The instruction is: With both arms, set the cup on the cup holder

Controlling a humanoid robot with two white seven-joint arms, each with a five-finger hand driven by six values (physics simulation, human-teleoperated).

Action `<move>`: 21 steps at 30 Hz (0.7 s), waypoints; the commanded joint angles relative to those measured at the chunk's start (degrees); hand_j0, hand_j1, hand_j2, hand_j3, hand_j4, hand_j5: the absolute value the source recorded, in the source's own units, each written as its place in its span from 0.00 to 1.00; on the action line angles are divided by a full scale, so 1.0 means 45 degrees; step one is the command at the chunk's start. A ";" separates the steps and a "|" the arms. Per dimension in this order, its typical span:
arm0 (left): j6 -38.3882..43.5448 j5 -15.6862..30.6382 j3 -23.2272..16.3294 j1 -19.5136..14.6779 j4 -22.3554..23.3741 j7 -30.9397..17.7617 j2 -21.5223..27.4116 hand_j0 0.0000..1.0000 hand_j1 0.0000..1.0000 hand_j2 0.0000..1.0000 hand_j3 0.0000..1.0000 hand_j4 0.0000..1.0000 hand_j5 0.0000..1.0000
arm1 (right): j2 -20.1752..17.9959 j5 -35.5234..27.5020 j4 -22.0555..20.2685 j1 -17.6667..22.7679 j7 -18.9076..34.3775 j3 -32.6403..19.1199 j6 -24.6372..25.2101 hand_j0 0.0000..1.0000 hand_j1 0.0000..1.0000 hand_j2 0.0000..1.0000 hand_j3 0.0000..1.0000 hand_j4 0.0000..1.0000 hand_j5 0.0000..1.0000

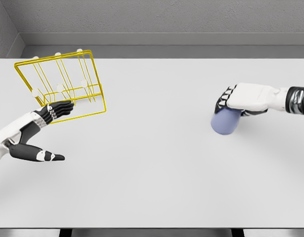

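A pale blue cup stands at the right of the white table. My right hand lies over its top with the fingers curled round it. The cup holder is a yellow wire rack with white-tipped pegs, tilted up at the back left of the table. My left hand is at the rack's front edge, fingers stretched out flat and touching the lower wire, thumb spread apart below. It holds nothing.
A grey wall runs behind the table's far edge. The table's front edge shows at the bottom of the view, with dark floor below it.
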 commanded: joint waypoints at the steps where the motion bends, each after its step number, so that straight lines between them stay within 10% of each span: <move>1: 0.0004 0.0056 0.0008 0.0000 -0.0005 -0.0001 0.0048 1.00 1.00 1.00 1.00 1.00 1.00 | -0.0021 -0.0080 -0.0031 0.0000 0.0006 -0.0027 0.0017 0.68 0.68 0.68 0.68 0.68 0.68; 21: 0.0004 -0.0022 0.0008 0.0058 -0.0005 -0.0040 0.0048 1.00 1.00 1.00 1.00 1.00 1.00 | -0.0549 -0.0139 -0.1613 -0.0234 0.0025 -0.0261 0.0017 0.61 0.61 0.61 0.61 0.61 0.61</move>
